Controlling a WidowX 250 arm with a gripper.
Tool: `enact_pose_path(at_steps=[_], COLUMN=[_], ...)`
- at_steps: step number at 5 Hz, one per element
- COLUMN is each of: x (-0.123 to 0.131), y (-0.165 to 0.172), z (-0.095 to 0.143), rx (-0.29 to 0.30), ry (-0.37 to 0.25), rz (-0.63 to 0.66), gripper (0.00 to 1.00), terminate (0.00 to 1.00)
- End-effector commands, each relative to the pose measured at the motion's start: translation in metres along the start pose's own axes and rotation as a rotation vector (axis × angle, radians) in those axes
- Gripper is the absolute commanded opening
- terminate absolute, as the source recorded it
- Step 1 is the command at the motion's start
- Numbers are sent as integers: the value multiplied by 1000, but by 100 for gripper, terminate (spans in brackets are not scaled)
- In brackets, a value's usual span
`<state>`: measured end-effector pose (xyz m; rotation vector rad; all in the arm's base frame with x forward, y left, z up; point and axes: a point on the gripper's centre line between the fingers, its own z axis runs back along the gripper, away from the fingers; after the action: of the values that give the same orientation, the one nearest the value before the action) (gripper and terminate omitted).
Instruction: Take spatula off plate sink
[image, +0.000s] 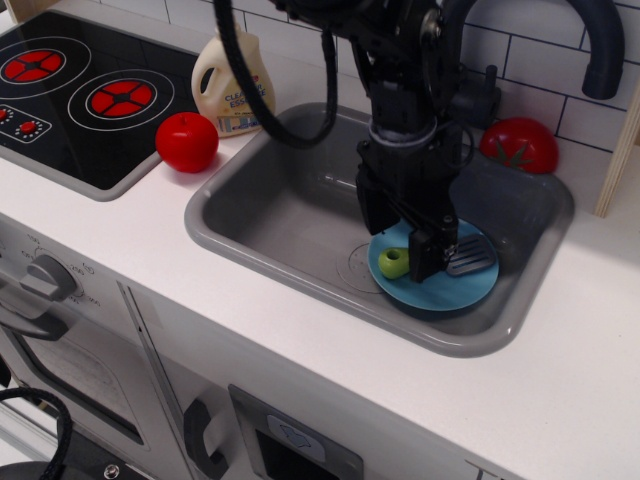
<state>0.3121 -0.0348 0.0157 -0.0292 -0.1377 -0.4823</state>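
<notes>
The spatula lies on the blue plate (440, 290) in the right part of the grey sink (215, 240). Only the rounded end of its lime-green handle (393, 262) and part of its dark slotted blade (472, 256) show. My gripper (402, 240) is down over the plate, and its black fingers (428, 252) stand apart on either side of the handle. The jaws look open. The middle of the handle is hidden behind the fingers, so I cannot tell whether they touch it.
A red toy tomato (187, 141) and a detergent bottle (225, 90) stand on the counter left of the sink, beside the stove (70, 95). A second red tomato (519, 145) sits behind the sink under the dark faucet (600, 50).
</notes>
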Motion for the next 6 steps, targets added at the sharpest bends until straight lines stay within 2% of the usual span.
enact_pose_path(at_steps=[1, 2, 3, 4, 6], x=[19, 21, 20, 22, 38], y=[7, 6, 5, 5, 9], z=[-8, -9, -14, -10, 32], rx=[12, 10, 29, 28, -34], ry=[-32, -33, -23, -36, -168], rz=[-3, -2, -6, -3, 64], gripper=[100, 100, 0, 0, 0], terminate=[0, 0, 0, 0, 0])
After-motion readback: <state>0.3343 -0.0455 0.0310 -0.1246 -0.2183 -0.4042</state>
